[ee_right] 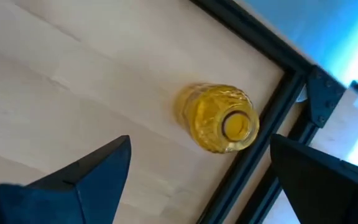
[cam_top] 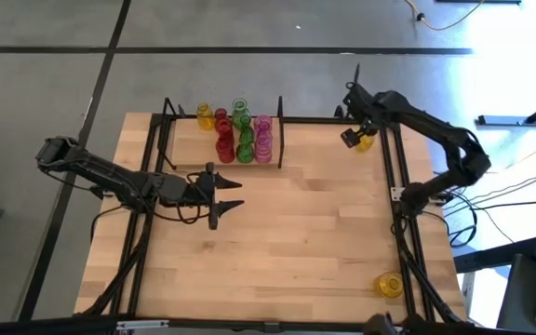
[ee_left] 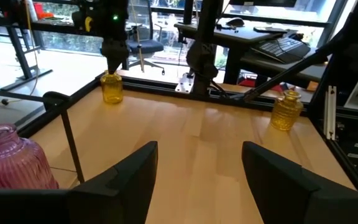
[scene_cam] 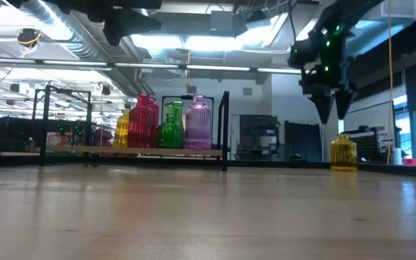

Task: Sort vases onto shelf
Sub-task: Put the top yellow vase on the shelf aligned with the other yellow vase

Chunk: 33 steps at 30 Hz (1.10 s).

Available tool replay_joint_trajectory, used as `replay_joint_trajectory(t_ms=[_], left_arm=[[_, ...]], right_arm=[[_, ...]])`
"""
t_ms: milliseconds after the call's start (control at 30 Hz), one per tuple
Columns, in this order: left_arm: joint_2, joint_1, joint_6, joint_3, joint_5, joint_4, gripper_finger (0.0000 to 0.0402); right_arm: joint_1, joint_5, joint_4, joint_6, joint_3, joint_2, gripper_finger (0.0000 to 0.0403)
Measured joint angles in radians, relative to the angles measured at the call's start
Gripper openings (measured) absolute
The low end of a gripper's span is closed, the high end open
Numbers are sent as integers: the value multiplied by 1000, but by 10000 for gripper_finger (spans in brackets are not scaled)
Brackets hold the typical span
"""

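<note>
- The right end effector (cam_top: 361, 138) hangs over a yellow vase (cam_top: 365, 141) in the upper right of the high view, beside the black frame rail (cam_top: 391, 158). From above, the arm hides part of this vase.
- The right wrist view looks down on that vase's open mouth between two wide-spread fingers (ee_right: 82, 180). They are fully apart and hold nothing.
- In the low view the fingertips of this end effector sit above the vase top, with a gap between them.
- The left end effector (cam_top: 231, 194) is over the bare wooden surface (cam_top: 296, 242) at centre left of the high view. Its fingers are parted and empty.
- The shelf (cam_top: 180, 140) sits at the upper centre of the high view, with its black end divider (cam_top: 280, 140) on its right side.
- A cluster of vases (cam_top: 240, 135) stands on the shelf: yellow, red, green and pink. They overlap each other, so an exact count is hard to make out in any view.
- In the left wrist view only one pink vase (ee_left: 11, 158) of the cluster shows, cut off at the lower left edge.
- A second loose yellow vase (cam_top: 388, 284) stands at the lower right of the high view, near the frame rail and well apart from the shelf.
</note>
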Motion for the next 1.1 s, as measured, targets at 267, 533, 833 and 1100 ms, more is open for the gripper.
replay_joint_trajectory(t_ms=[267, 533, 833, 1100], left_arm=[[0, 0, 1, 0, 1, -12, 227], [0, 0, 3, 0, 1, -13, 227], [0, 0, 3, 0, 0, -15, 227], [0, 0, 1, 0, 0, -19, 227]], right_arm=[[-81, -82, 18, -54, 0, 81, 363], [-110, -152, 27, -75, 0, 120, 363], [-109, -162, 23, -95, 0, 130, 336], [-115, -206, 18, -126, 0, 130, 213]])
